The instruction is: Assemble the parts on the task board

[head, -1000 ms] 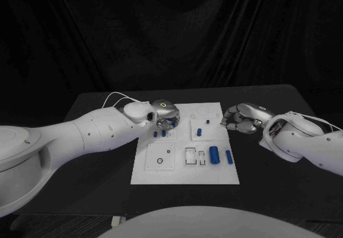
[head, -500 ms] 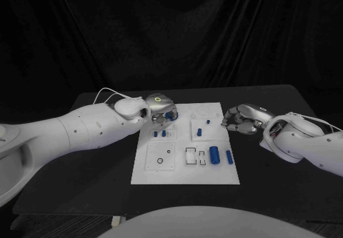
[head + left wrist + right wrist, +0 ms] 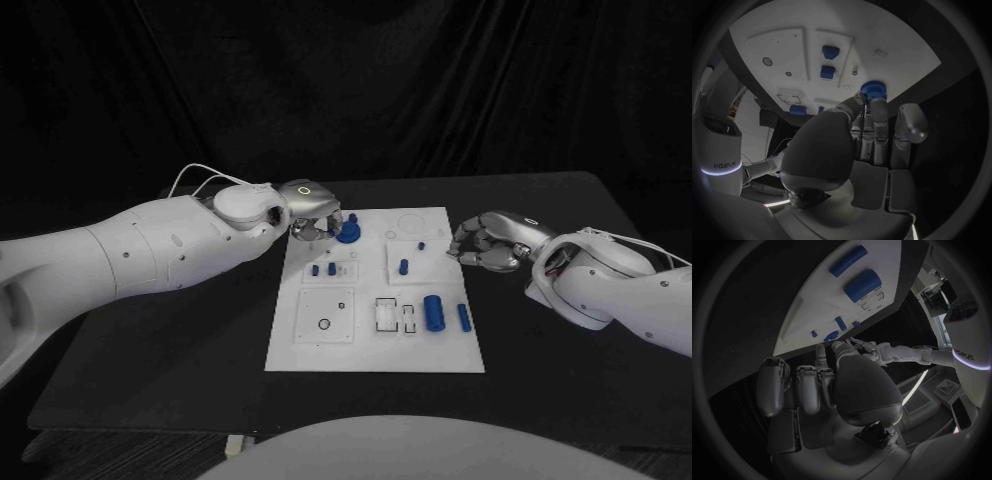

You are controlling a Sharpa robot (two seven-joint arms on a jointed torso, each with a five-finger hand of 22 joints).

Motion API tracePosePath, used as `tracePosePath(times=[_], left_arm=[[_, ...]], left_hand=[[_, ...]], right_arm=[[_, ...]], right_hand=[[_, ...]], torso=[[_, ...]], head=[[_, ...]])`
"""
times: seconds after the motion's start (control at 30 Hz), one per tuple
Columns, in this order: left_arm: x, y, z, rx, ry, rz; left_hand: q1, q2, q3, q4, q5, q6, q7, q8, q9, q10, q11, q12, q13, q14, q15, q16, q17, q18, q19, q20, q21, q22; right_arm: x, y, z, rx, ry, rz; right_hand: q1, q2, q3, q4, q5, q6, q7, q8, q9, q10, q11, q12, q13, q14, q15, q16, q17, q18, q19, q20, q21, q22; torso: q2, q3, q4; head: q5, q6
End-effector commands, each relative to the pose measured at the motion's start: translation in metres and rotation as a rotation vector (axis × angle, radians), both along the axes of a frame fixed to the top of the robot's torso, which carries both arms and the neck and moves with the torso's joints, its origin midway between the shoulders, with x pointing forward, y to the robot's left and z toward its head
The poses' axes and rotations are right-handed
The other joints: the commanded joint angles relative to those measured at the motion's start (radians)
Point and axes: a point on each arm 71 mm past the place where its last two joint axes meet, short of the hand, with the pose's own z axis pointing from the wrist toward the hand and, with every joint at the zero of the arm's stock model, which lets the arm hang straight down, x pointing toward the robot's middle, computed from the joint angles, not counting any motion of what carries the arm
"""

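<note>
1. Blue, round-headed part (image 3: 348,232) is now beside the fingertips of the left hand (image 3: 315,222), resting on the far left corner of the task board (image 3: 375,355).
2. A second ago that hand was lower, over the small blue pieces (image 3: 330,269); it has since risen and drawn back.
3. The right hand (image 3: 486,243) stays curled at the board's right edge, holding nothing.
</note>
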Motion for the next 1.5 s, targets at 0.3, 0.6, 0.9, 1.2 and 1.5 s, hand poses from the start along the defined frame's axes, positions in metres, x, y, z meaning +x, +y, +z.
tracePosePath(times=[0.3,0.6,0.9,1.2,1.5], left_arm=[[-0.003,0.003,-0.013,0.032,0.054,0.006],[-0.005,0.001,-0.016,0.027,0.053,0.007],[-0.007,0.001,-0.02,0.03,0.065,0.01],[-0.007,0.002,-0.023,0.035,0.073,0.016],[-0.008,0.001,-0.028,0.039,0.081,0.019]], left_hand=[[-0.006,-0.011,0.001,0.012,-0.006,-0.002,-0.004,-0.007,-0.003,-0.003,-0.01,-0.018,-0.006,-0.018,0.0,-0.014,-0.016,0.008,-0.017,-0.001,-0.019,0.128],[-0.008,-0.014,0.0,0.016,-0.006,-0.001,-0.003,-0.007,-0.004,-0.006,-0.008,-0.023,-0.008,-0.02,0.0,-0.014,-0.016,0.008,-0.019,-0.001,-0.022,0.127],[-0.009,-0.014,0.0,0.017,-0.006,0.0,-0.002,-0.007,-0.004,-0.005,-0.008,-0.024,-0.009,-0.023,0.0,-0.016,-0.02,0.009,-0.021,0.0,-0.027,0.126],[-0.009,-0.014,0.0,0.017,-0.006,0.0,-0.002,-0.008,-0.004,-0.005,-0.008,-0.024,-0.009,-0.024,0.0,-0.017,-0.022,0.009,-0.022,0.0,-0.029,0.126],[-0.009,-0.014,0.0,0.017,-0.006,0.0,-0.002,-0.008,-0.004,-0.004,-0.008,-0.024,-0.009,-0.027,0.001,-0.02,-0.027,0.01,-0.025,0.0,-0.033,0.125]], right_arm=[[-0.001,0.001,-0.003,-0.003,0.015,0.0],[-0.001,0.001,-0.004,-0.003,0.015,0.001],[-0.001,0.001,-0.004,-0.002,0.015,0.002],[-0.001,0.002,-0.005,-0.003,0.016,0.003],[-0.001,0.002,-0.005,-0.002,0.016,0.003]], right_hand=[[0.01,-0.001,0.008,-0.001,0.005,0.007,-0.003,-0.003,-0.001,0.105,0.003,0.004,0.263,0.076,0.005,-0.005,0.127,0.012,0.018,0.007,-0.008,0.195],[0.012,-0.002,0.009,-0.003,0.006,0.008,-0.003,-0.003,-0.002,0.105,0.003,0.004,0.263,0.075,0.005,-0.006,0.125,0.012,0.017,0.007,-0.011,0.194],[0.012,-0.002,0.009,-0.003,0.006,0.008,-0.003,-0.003,-0.002,0.105,0.003,0.004,0.263,0.075,0.005,-0.006,0.125,0.012,0.017,0.007,-0.011,0.194],[0.013,-0.002,0.01,-0.004,0.006,0.008,-0.003,-0.003,-0.002,0.105,0.003,0.004,0.263,0.075,0.005,-0.008,0.122,0.013,0.017,0.007,-0.011,0.194],[0.014,-0.002,0.011,-0.004,0.007,0.008,-0.003,-0.003,-0.002,0.105,0.003,0.004,0.263,0.075,0.005,-0.007,0.123,0.013,0.016,0.007,-0.011,0.194]], torso=[[0.002,-0.0004,0.0006],[0.002,-0.0008,0.0007],[0.0,0.0001,-0.0007],[0.001,0.0,0.0002],[0.002,-0.0003,0.0003]], head=[[0.001,0.0],[0.0,0.0],[0.001,0.0],[0.002,0.0],[-0.001,0.0]])
